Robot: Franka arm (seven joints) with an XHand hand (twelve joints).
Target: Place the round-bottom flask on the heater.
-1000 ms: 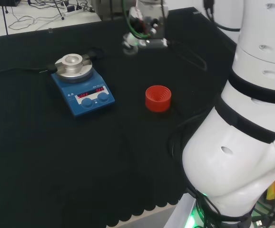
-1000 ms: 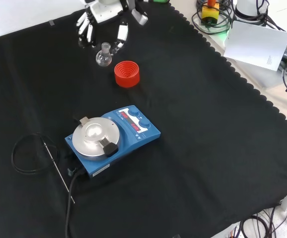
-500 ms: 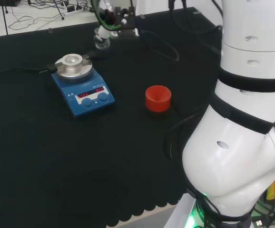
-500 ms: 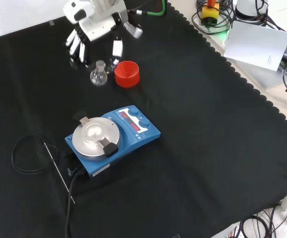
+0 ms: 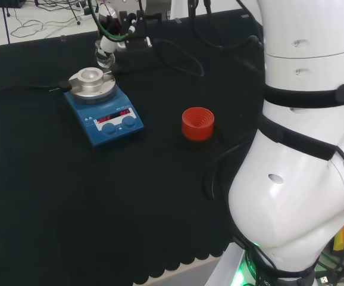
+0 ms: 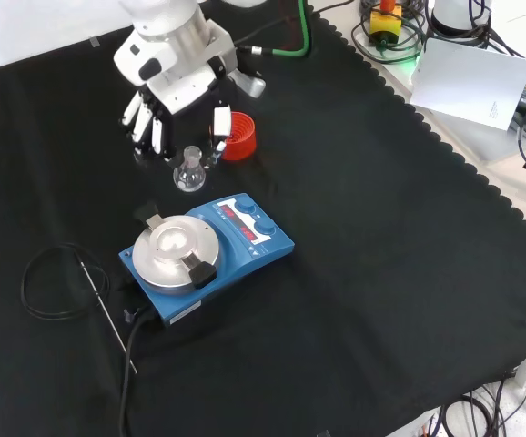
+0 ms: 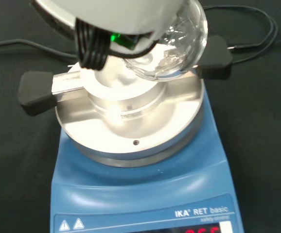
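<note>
A small clear round-bottom flask [image 6: 188, 172] hangs upright in the air from my hand [image 6: 177, 84], whose fingers [image 6: 146, 133] and thumb [image 6: 219, 122] are curled down around its neck. In the front view it is just beyond the heater [image 6: 205, 255], a blue unit with a round silver plate [image 6: 173, 249]. The head view puts the flask [image 5: 103, 58] and my hand [image 5: 111, 30] just past the plate's [image 5: 91, 83] far right edge. In the wrist view the flask's bulb [image 7: 170, 44] floats over the far rim of the plate [image 7: 131, 114], below my hand [image 7: 111, 12].
The red ribbed stand [image 5: 197, 123] sits on the cloth to the heater's right in the head view, and partly behind my thumb as the red stand [image 6: 237, 138] in the front view. A coiled black cable [image 6: 52, 284] and a thin metal probe [image 6: 108, 314] lie left of the heater.
My hand has carried the flask away from beside the red stand toward the heater, leftward in the head view and nearer in the front view. The heater and the stand have stayed put.
</note>
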